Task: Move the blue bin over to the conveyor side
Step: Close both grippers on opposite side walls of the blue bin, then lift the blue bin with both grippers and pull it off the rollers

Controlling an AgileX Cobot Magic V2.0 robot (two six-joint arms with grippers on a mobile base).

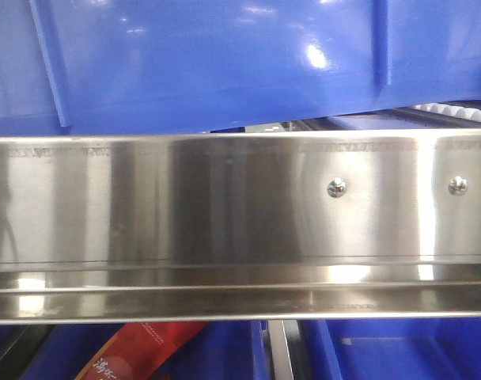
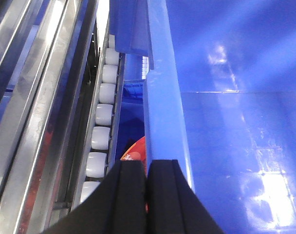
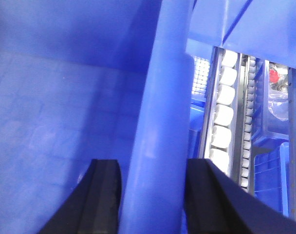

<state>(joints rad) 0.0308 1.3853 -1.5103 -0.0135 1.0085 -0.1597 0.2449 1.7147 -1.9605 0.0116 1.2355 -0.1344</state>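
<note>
The large glossy blue plastic bin [image 3: 55,107] hangs slightly tilted over the beam of the polished stainless-steel rack [image 1: 225,206]. Its thick flat rim [image 3: 160,97] runs straight ahead between the fingers of the right gripper [image 3: 153,168], one inside the wall and one outside, and both look pressed against it in a grip. The left gripper [image 2: 147,165] has its fingers drawn together to a thin seam, with the opposite rim passing just beyond the right-hand one; whether a lip is pinched there cannot be told. The bin looks stiff, bulky and slick, and probably light if empty, so the rim on both sides seems the sensible hold, raised evenly. Small white rollers [image 2: 101,114] line the rack just outside each pair of fingers. The bin's contents and underside are cut off, and a roller track shows in both wrist views.
</note>
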